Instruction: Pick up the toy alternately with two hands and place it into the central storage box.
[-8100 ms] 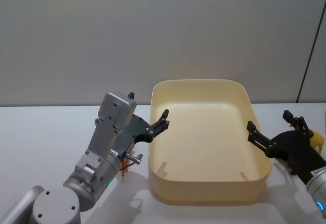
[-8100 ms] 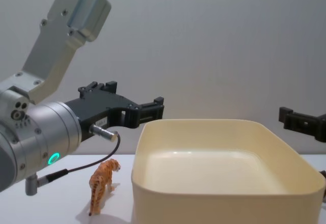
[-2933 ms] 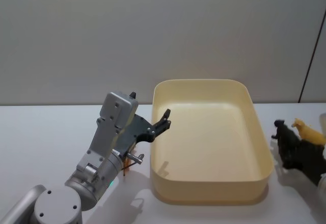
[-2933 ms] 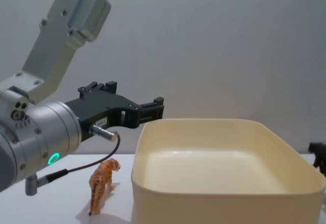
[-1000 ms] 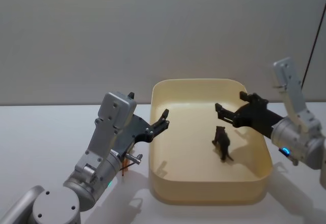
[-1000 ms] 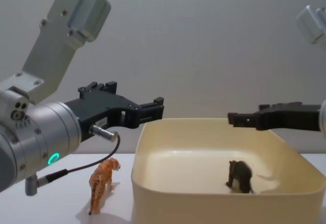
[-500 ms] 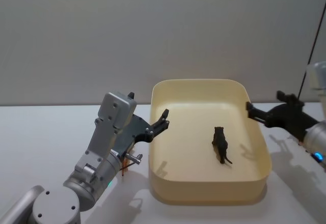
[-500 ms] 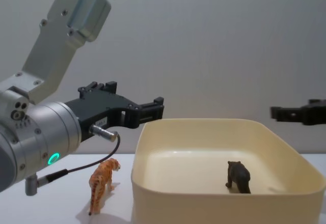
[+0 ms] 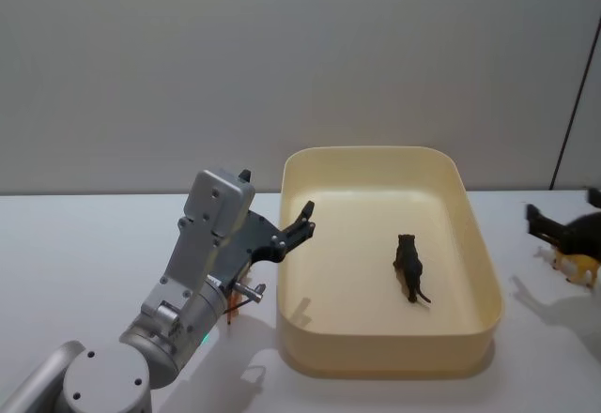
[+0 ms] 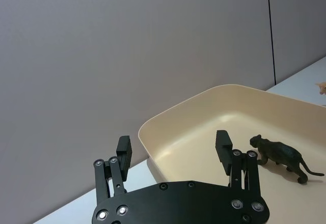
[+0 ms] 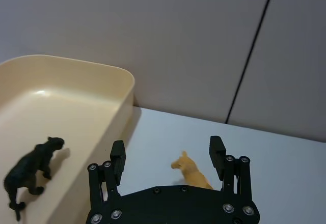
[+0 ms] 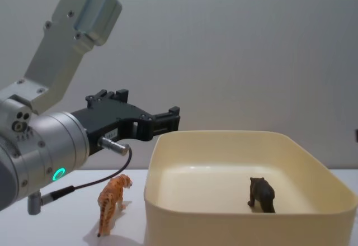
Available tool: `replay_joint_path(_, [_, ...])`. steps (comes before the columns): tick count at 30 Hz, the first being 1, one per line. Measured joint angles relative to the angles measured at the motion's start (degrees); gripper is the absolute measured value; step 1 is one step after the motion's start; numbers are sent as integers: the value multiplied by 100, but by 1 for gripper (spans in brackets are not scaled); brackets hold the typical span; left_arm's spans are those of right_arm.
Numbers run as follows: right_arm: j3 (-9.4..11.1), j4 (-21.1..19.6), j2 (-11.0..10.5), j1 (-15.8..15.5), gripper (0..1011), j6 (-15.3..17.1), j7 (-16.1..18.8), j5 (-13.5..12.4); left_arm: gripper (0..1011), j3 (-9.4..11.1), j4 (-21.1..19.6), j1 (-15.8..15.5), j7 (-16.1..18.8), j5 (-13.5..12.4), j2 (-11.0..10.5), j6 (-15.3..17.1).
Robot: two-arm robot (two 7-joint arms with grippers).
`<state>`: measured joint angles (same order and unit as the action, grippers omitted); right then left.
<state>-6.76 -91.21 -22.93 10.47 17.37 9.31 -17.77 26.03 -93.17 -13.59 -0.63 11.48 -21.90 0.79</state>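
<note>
One black panther toy (image 9: 409,267) stands inside the cream-yellow storage box (image 9: 376,153), toward 3 o'clock. Outside at 9 o'clock stands an orange tiger toy (image 12: 112,201), and above it the left gripper (image 10: 173,142), wide open and empty. At 3 o'clock the right gripper (image 11: 167,147), equally open and empty, hovers by a yellow animal toy (image 11: 192,173).

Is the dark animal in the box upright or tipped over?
Upright: the dark animal stands on its legs on the storage box floor.

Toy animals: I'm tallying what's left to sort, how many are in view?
3: a dark one standing inside the storage box; an orange tiger outside to its left; a yellow one outside to its right. More may be hidden.
</note>
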Motion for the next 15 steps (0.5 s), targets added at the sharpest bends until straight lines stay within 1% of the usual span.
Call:
replay_joint_path(8, [224, -85, -252, -310, 1001, 13, -215, -58, 1001, 0, 0, 0, 0, 0, 0, 0])
replay_joint_path(15, [320, -54, -370, -455, 1001, 24, -260, -47, 1001, 0, 0, 0, 0, 0, 0, 0])
